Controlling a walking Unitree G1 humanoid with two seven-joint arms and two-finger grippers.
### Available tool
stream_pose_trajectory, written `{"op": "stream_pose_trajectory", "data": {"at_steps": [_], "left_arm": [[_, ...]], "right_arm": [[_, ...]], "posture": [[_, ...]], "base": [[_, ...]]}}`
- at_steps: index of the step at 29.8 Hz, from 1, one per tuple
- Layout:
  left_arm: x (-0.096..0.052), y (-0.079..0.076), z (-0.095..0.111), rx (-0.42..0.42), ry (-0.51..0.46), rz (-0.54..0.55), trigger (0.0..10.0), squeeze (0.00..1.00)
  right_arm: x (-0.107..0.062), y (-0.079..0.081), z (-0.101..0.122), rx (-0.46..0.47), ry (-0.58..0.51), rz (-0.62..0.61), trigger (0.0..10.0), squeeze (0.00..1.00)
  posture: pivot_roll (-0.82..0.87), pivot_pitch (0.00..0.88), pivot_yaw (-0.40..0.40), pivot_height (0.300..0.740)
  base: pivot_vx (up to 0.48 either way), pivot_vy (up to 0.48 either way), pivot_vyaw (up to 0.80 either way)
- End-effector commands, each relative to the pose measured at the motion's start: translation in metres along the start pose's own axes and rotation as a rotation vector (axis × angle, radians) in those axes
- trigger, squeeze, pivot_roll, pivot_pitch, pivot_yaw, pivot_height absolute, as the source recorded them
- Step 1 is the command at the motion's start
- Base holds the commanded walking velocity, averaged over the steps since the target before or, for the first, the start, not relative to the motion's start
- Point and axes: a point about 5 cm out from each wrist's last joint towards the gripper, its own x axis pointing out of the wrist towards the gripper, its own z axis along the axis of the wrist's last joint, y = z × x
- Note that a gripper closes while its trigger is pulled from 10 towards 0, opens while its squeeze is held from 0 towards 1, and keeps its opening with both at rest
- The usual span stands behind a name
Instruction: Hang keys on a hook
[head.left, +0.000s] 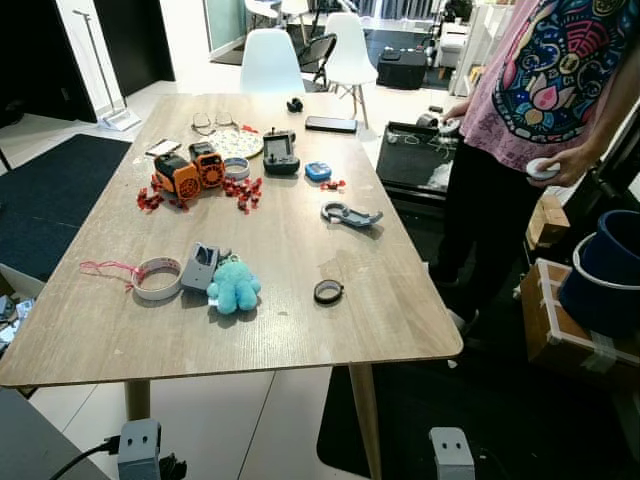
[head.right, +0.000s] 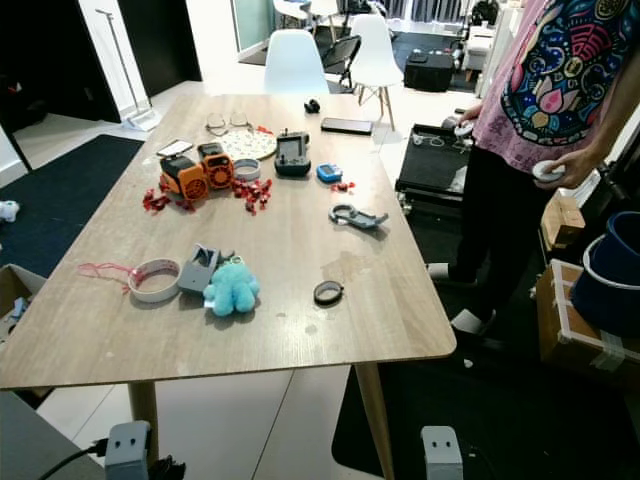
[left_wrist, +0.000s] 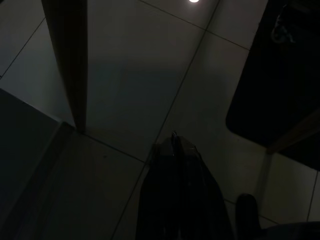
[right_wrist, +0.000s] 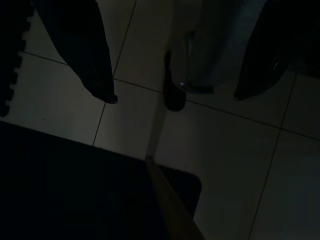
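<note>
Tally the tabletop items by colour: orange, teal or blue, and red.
Orange: 2, the two gadgets
Teal or blue: 2, the plush and the small blue case
Red: 1, the scatter of clips
Total: 5

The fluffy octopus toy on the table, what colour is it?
The octopus toy is turquoise, a light blue-green. It shows best in the left eye view.

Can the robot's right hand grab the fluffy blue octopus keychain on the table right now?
Probably not yet. The right gripper hangs low beside the table leg, fingers apart, pointing at the floor tiles. The octopus keychain lies on top of the wooden table near the front edge, nothing covering it, so the arm would need lifting first.
</note>
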Motion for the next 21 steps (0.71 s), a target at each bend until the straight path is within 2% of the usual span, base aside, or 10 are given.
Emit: {"op": "stream_pose_trajectory", "data": {"at_steps": [1,8,21], "left_arm": [[-0.0018,0.0024,-0.0022,-0.009,0.001,0.008,10.0,0.0],[-0.0026,0.0031,-0.0035,-0.003,0.003,0.014,10.0,0.0],[-0.0027,0.0037,-0.0027,-0.009,-0.005,0.012,10.0,0.0]], "right_arm": [[-0.001,-0.0007,-0.003,0.014,0.001,-0.003,10.0,0.0],[-0.001,-0.0021,-0.002,0.002,-0.001,-0.006,10.0,0.0],[-0.0001,-0.0006,0.0001,-0.012,-0.001,0.001,10.0,0.0]], "posture": [[0.04,0.009,-0.005,0.74],[0.04,0.007,-0.008,0.74],[0.05,0.009,-0.011,0.74]], "base": [[0.0,0.0,0.0],[0.0,0.0,0.0],[-0.303,0.0,0.0]]}}
